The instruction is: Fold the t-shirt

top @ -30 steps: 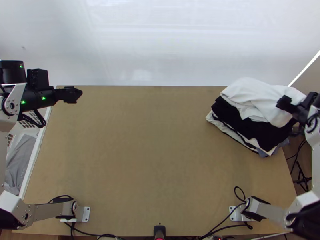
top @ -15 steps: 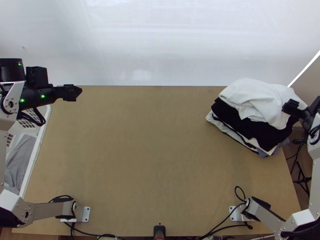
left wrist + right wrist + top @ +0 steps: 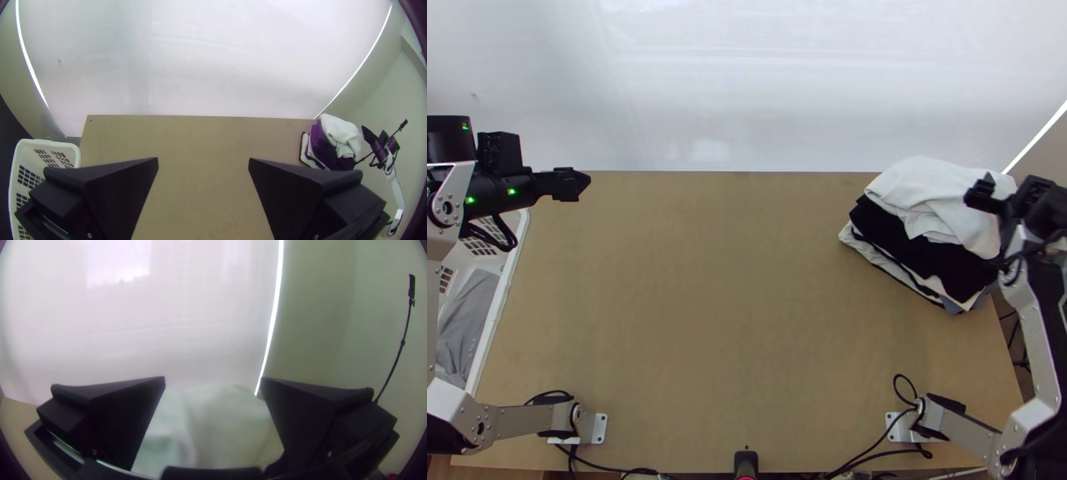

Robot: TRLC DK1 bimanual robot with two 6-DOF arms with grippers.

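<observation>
Your right gripper [image 3: 213,378], fingers spread, is nearer the loosely folded white garment [image 3: 935,196], likely your t-shirt, which lies below and leftward atop the clothing stack [image 3: 927,258], long axis roughly crosswise; your left gripper [image 3: 203,159] hangs well apart, fingers likewise spread.

Left arm's motor housing [image 3: 449,140]: green-lit mark, too small to read
Stacked clothes [image 3: 939,264]: no legible label
White laundry basket [image 3: 44,143]: no legible print
</observation>
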